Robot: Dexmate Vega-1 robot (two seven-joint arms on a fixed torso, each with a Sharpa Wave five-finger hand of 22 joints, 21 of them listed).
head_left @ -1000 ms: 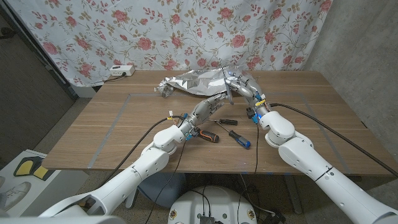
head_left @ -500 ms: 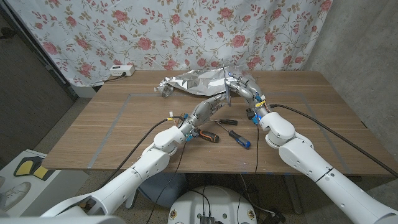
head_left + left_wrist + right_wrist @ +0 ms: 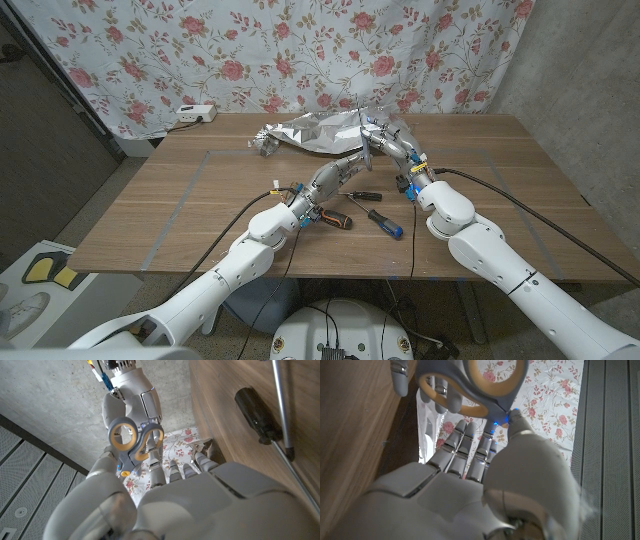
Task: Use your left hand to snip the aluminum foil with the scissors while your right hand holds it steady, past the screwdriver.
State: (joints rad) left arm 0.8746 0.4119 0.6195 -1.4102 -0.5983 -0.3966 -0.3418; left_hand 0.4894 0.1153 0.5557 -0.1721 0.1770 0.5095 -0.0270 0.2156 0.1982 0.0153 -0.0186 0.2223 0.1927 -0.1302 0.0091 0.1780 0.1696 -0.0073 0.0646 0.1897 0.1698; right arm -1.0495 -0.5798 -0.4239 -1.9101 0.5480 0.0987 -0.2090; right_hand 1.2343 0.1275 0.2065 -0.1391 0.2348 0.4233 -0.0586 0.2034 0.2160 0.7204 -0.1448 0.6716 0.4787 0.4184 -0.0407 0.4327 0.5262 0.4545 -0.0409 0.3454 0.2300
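Head view: wooden table (image 3: 200,215), floral curtain (image 3: 250,55) behind, seemingly concrete wall (image 3: 570,60).

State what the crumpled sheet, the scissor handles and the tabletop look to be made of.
Sheet: metal foil, silvery, shiny and sharply creased.
Scissor handles: likely plastic, smooth grey loops with an orange-yellow lining, possibly rubbery.
Tabletop: wood or wood-look laminate, matte brown with straight grain; which one is unclear.

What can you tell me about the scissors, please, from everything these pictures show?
The scissors have grey handles with orange-yellow lining inside the two finger loops, seemingly plastic, and a slim metal blade part that stands nearly upright in the head view. They are held up above the table, in front of the crumpled aluminum foil. The left hand reaches up to them from below, and the right hand grips them.
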